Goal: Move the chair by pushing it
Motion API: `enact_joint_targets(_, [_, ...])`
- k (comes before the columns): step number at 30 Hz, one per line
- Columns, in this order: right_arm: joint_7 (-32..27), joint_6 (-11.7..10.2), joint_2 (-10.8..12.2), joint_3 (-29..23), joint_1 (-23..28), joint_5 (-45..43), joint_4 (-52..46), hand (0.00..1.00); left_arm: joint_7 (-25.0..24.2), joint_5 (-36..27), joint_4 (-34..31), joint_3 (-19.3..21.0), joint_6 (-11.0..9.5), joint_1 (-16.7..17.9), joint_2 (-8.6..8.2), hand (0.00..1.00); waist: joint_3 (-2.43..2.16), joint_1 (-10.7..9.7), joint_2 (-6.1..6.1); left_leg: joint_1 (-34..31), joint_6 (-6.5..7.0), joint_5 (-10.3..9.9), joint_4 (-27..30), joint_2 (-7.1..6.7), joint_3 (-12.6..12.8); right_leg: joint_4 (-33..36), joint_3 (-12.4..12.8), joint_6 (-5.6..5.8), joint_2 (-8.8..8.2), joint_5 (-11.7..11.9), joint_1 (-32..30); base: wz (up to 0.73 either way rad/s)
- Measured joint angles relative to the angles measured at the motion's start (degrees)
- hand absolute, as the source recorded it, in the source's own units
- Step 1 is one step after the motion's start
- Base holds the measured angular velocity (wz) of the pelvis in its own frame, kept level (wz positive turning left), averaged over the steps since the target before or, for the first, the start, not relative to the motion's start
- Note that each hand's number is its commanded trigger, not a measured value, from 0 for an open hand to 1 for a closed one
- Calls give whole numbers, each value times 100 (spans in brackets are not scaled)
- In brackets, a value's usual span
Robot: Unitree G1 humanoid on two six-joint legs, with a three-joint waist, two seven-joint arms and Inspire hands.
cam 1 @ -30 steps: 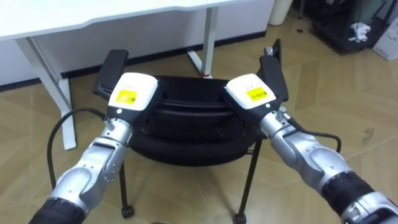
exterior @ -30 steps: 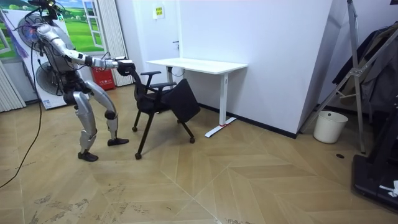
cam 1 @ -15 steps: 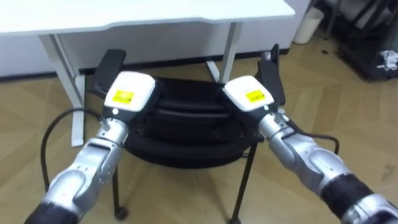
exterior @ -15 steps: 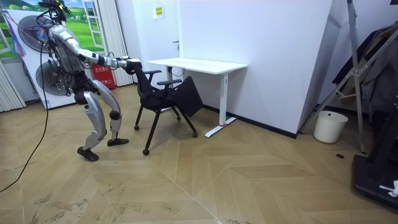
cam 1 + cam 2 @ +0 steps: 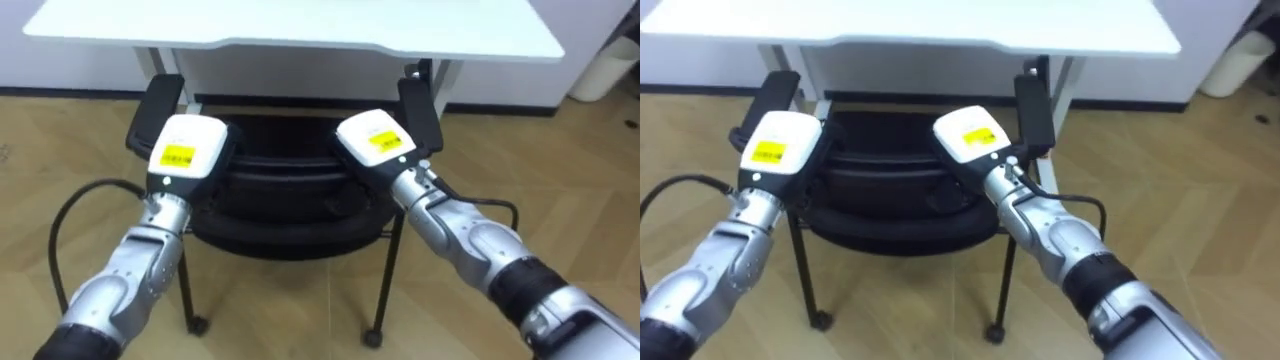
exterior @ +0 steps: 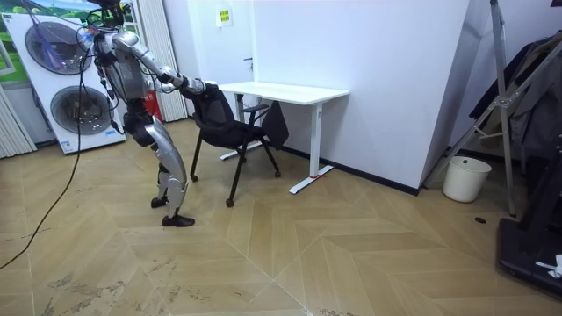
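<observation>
"Where is the chair (image 5: 285, 205) now?"

"Right up at the desk (image 5: 300, 22). A moment ago it was further back from the desk. The robot has stepped along behind it."

"Is it holding on?"

"The left robot hand (image 5: 185, 150) and the right robot hand (image 5: 372, 142) lie on top of the chair's back, on the side away from the desk. Their fingers are hidden, so I cannot tell if they grip."

"Nearly done?"

"I think so. The seat may be under the desk, but that's hard to see."
</observation>
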Motion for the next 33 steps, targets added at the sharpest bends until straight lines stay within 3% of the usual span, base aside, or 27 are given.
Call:
enact_joint_targets(3, [19, -33, -31, -19, -34, 2, -17, 100, 4, 11, -22, 16, 0, -29, -3, 100, 20, -15, -16, -7, -25, 19, -52, 57, 6, -90, -89, 6, 46, -32, 73, 15])
enact_joint_targets(6, [18, -45, -36, -79, -33, 61, -25, 100, 4, 29, -97, 0, 1, -96, 33, 100, 79, -101, -72, -44, -24, 18, 42, 65, 2, -101, -174, 41, 39, -112, 160, 24])
enact_joint_targets(8, [18, -59, -40, -211, -34, 57, -84, 100, 5, 31, -217, -21, 64, -171, 64, 100, 101, -302, -106, -313, 5, 0, 465, 148, 37, -88, -246, 4, 127, -238, 145, 44])
enact_joint_targets(10, [41, -58, -41, -236, -14, 86, -33, 100, 4, 19, -142, -135, 132, -259, 47, 100, 101, -377, -99, -500, 33, 15, 966, 194, 130, -5, -151, -18, 228, -318, 154, 37])
enact_joint_targets(12, [84, -86, -33, -239, 11, 84, -7, 100, 67, 18, -65, -191, 147, -262, 51, 100, 108, -365, -61, -769, 265, 167, 1748, 267, 207, 115, 15, -58, 359, -424, 211, 8])
enact_joint_targets(14, [76, -130, -8, -260, 131, 75, 85, 100, 99, 9, 83, -291, 167, -229, -22, 100, 103, -372, 105, -1043, 356, 602, 2633, 347, 180, 161, 58, -63, 468, -530, 486, 5])
enact_joint_targets(15, [73, -143, -8, -266, 178, 64, 83, 100, 104, 11, 89, -295, 167, -191, -43, 100, 105, -384, 122, -1119, 388, 786, 2831, 340, 178, 162, 76, -58, 477, -552, 549, 9])
enact_joint_targets(16, [77, -160, -9, -270, 266, 40, 62, 100, 113, 10, 96, -315, 166, -121, -58, 100, 102, -406, 125, -1274, 399, 1158, 3122, 309, 181, 155, 156, -52, 495, -582, 676, 19])
enact_joint_targets(17, [74, -183, -13, -272, 349, 45, 53, 100, 119, 2, 106, -361, 165, -61, -68, 100, 102, -469, 126, -1364, 456, 1340, 3279, 231, 164, 133, 201, -42, 490, -615, 792, 28])
enact_joint_targets(18, [72, -197, -27, -273, 380, 60, 49, 100, 114, 3, 116, -385, 164, -54, -72, 100, 101, -523, 127, -1403, 455, 1298, 3243, 203, 191, 115, 204, -42, 490, -625, 846, 43])
enact_joint_targets(19, [70, -247, -73, -273, 410, 90, 51, 100, 76, 7, 113, -404, 169, -51, -113, 100, 103, -616, 123, -1500, 570, 1221, 3045, 45, 196, 122, 239, -49, 473, -641, 904, 35])
enact_joint_targets(21, [71, -269, -108, -273, 432, 103, 54, 100, 41, 10, 106, -428, 165, -38, -135, 100, 105, -619, 109, -1576, 600, 1197, 2357, -135, 321, 119, 333, 45, 433, -701, 958, 1])
enact_joint_targets(23, [-6, -304, -159, -275, 431, 99, 58, 100, -19, 6, -9, -419, 160, -3, -133, 100, 85, -602, 146, -1562, 526, 1247, 738, -350, 313, 118, 487, 143, 435, -734, 953, -30])
enact_joint_targets(24, [-27, -306, -164, -275, 430, 95, 54, 100, -41, 6, -38, -411, 162, -2, -129, 100, 86, -593, 153, -1518, 516, 1270, 341, -373, 312, 117, 527, 172, 441, -747, 938, -40])
enact_joint_targets(25, [-50, -303, -159, -281, 430, 84, 55, 100, -90, 6, -89, -401, 164, 0, -108, 100, 74, -542, 150, -1436, 496, 1420, -59, -388, 320, 135, 637, 250, 436, -791, 952, -43])
enact_joint_targets(26, [-57, -301, -159, -291, 432, 76, 45, 100, -163, 7, -154, -394, 171, 1, -92, 100, 42, -529, 123, -1405, 516, 1508, -65, -453, 335, 112, 735, 348, 417, -812, 955, -41])
enact_joint_targets(29, [-101, -254, -158, -312, 443, 37, -52, 100, -187, -4, -219, -379, 184, -6, -59, 100, 17, -597, 75, -1391, 662, 1460, -40, -466, 633, 25, 845, 575, 303, -760, 959, -26])
enact_joint_targets(30, [-113, -250, -167, -312, 447, 30, -72, 100, -188, -7, -220, -377, 191, -9, -53, 100, -5, -646, 43, -1381, 743, 1438, -33, -476, 817, 9, 872, 641, 194, -748, 967, -18])
enact_joint_targets(32, [-123, -202, -172, -309, 450, 46, -126, 100, -192, -6, -225, -375, 197, -59, -33, 100, -36, -650, -17, -1376, 1053, 1413, 119, -491, 1004, 12, 1003, 739, 103, -765, 992, -25])
enact_joint_targets(33, [-123, -177, -164, -307, 450, 56, -134, 100, -199, -5, -230, -378, 194, -79, -16, 100, -45, -647, -53, -1383, 1096, 1363, 161, -496, 1053, 11, 1020, 766, 72, -779, 996, -20])
